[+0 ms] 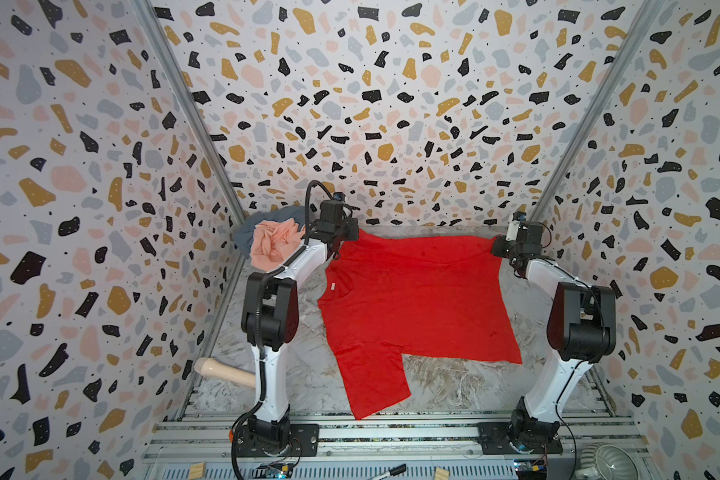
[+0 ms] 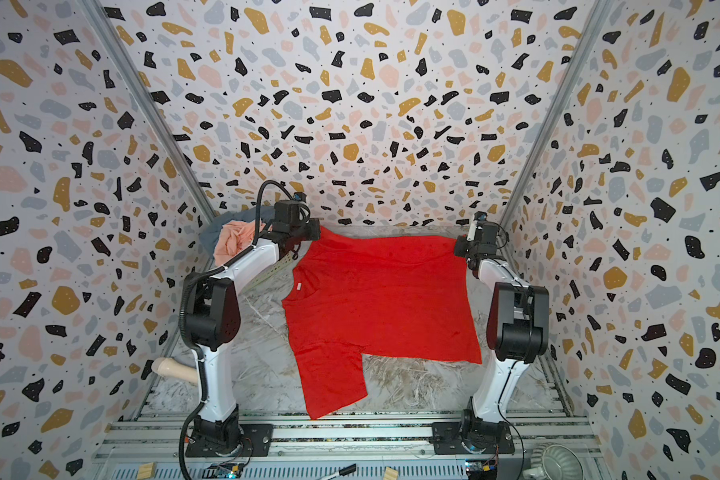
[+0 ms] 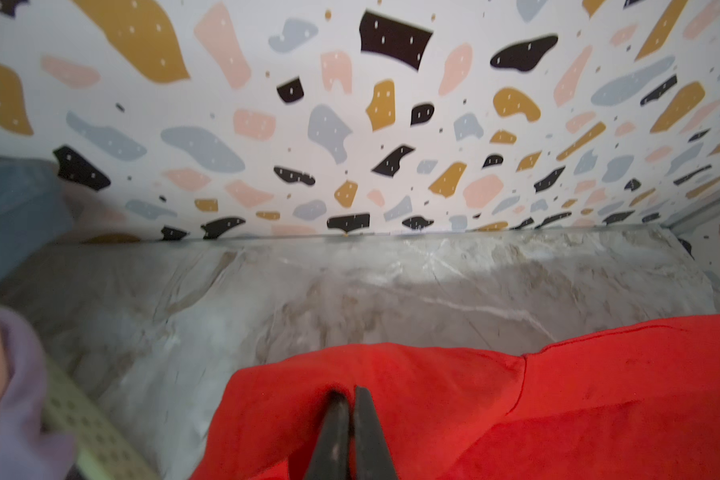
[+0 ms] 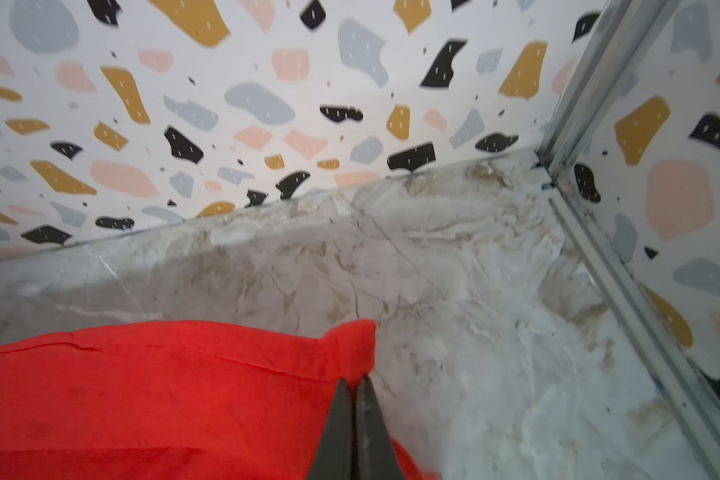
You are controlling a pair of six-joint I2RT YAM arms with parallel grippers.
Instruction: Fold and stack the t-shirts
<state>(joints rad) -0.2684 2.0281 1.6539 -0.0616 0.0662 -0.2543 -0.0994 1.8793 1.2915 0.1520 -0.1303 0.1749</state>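
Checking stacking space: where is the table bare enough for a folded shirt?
Bare marble table lies between the red t-shirt and the front rail, and between it and the left arm. Crowded: the back-left corner, with heaped shirts.

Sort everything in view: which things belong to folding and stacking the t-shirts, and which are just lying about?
Job: red t-shirt, peach-pink t-shirt, grey-blue t-shirt, lilac t-shirt.
Lying about: basket, marker pen, wooden blocks.
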